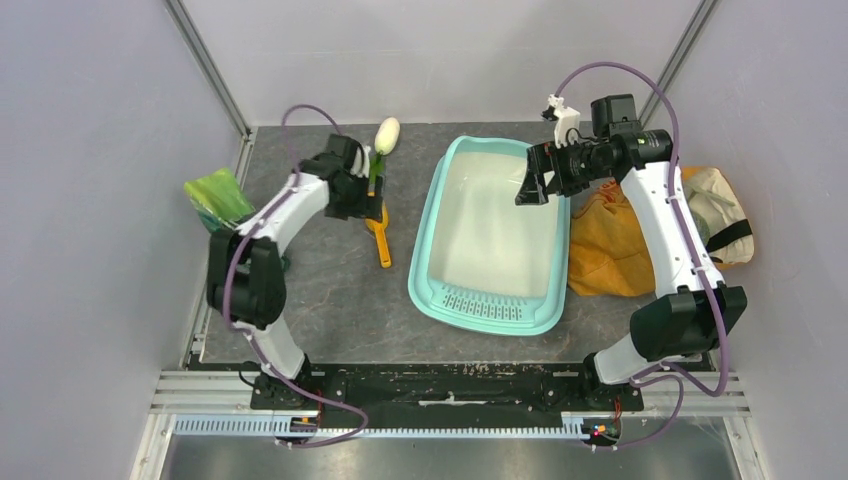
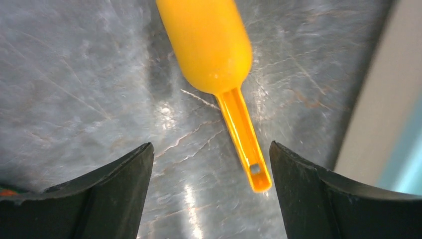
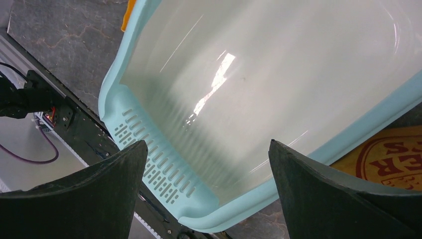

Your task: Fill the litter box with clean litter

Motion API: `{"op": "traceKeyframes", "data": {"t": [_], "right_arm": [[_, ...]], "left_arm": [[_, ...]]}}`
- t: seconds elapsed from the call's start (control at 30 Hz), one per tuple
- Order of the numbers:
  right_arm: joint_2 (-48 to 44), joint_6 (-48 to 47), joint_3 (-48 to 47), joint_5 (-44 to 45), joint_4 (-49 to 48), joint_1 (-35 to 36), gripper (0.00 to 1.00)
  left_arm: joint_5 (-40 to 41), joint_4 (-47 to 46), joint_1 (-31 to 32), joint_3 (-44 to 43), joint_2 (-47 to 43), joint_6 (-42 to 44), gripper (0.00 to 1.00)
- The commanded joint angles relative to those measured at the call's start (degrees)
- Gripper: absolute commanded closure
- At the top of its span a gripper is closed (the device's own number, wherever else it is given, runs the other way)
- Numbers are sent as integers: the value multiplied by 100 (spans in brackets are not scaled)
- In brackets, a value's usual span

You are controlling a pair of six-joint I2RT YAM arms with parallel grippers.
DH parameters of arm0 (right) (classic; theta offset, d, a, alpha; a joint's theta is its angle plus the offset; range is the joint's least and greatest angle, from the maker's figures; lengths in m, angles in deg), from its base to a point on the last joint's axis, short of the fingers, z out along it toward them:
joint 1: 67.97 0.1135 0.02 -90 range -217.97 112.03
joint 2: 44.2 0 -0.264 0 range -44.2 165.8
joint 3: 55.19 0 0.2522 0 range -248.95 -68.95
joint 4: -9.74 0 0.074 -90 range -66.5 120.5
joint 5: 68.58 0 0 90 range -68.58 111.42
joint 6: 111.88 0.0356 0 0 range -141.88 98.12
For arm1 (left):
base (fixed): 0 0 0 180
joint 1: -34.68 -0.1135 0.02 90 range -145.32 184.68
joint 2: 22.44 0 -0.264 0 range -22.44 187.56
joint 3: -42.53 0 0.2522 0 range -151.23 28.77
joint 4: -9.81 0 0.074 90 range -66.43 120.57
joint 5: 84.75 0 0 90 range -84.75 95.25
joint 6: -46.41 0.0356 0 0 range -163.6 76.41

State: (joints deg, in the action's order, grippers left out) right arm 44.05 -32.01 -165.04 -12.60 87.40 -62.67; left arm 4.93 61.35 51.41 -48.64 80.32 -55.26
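mid-table, litter box (image 1: 424, 235) runs roughly near-far, grille (image 1: 490, 302) nearest.

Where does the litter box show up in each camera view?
Top external: litter box right of centre, grille end toward the bottom.
Left wrist: only a teal sliver at the right edge.
Right wrist: fills most of the picture, grille lower left.
Shared landmark: the grey table, in all three views.

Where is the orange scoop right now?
In the top view the orange scoop lies on the table left of the litter box, under the left gripper; its handle sits between the open fingers, not gripped.
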Motion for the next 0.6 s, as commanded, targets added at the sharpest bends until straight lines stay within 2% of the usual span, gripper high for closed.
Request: {"op": "traceKeyframes", "data": {"t": [0.0, 0.07, 0.13, 0.23, 0.4, 0.53, 0.57], "right_arm": [[38, -65, -405, -48, -70, 184, 1], [59, -10, -430, -128, -137, 266, 1], [84, 28, -424, -190, -193, 388, 1], [92, 37, -411, -215, -258, 562, 1], [97, 37, -450, -289, -255, 669, 1], [83, 29, -407, -390, -244, 683, 1], [79, 25, -393, -414, -238, 689, 1]], "left_arm": [[-1924, 1596, -679, -1285, -1338, 2373, 8], [-2594, 2579, -1285, -1914, -1673, 3697, 8], [-2342, 3905, -1614, -2710, -1646, 5091, 9], [-2172, 5046, -2556, -3507, -1536, 6836, 10], [-1437, 5172, -3619, -3330, -1734, 9438, 13], [-1192, 5267, -4113, -3226, -1745, 11496, 17], [-1285, 5312, -4215, -3321, -1674, 11675, 18]]}}
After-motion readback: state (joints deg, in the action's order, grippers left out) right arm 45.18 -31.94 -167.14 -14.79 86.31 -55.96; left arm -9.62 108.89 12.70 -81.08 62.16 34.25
